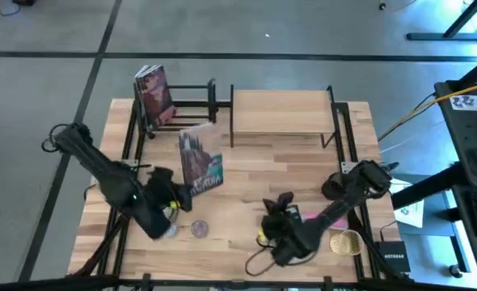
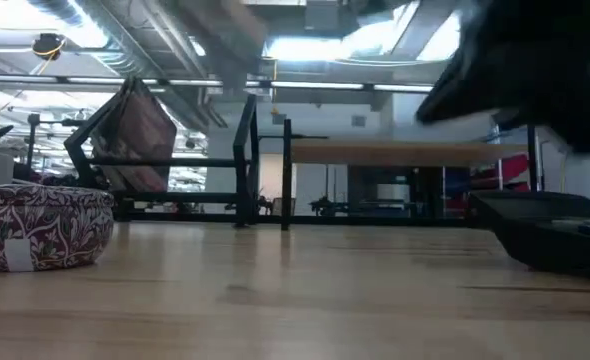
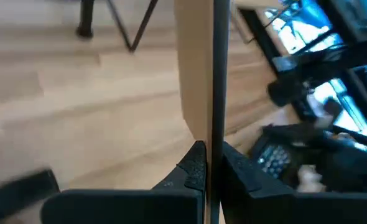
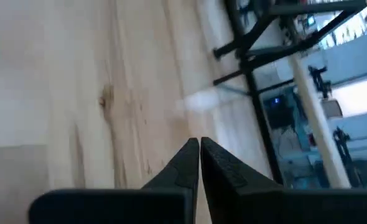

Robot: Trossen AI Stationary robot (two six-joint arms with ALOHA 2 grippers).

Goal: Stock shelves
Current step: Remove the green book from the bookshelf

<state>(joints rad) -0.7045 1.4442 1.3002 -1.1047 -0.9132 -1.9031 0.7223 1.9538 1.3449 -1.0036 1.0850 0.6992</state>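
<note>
While the left gripper (image 1: 176,194) pinches a book (image 1: 200,161) by its lower edge, the book stands tilted above the table (image 1: 246,170), near the middle and just in front of the rack (image 1: 188,103). From the left wrist, the book's thin edge (image 3: 201,74) rises straight out from between the two dark fingers (image 3: 193,167), which press against it on both sides. The black rack sits at the table's far left and already holds another book (image 1: 154,94), leaning at its left end; the low view shows that book (image 2: 135,130) slanted against the bars. Just right of the rack stands the wood shelf (image 1: 282,111) on black uprights, its top board bare. The right gripper (image 1: 280,207) is raised well above the near right part of the table, its fingers (image 4: 190,163) pressed together with nothing between them. A patterned round tin (image 1: 200,229) lies near the front edge beside the left arm, and a gold wire basket (image 1: 348,241) sits by the right arm at the near right corner.
</note>
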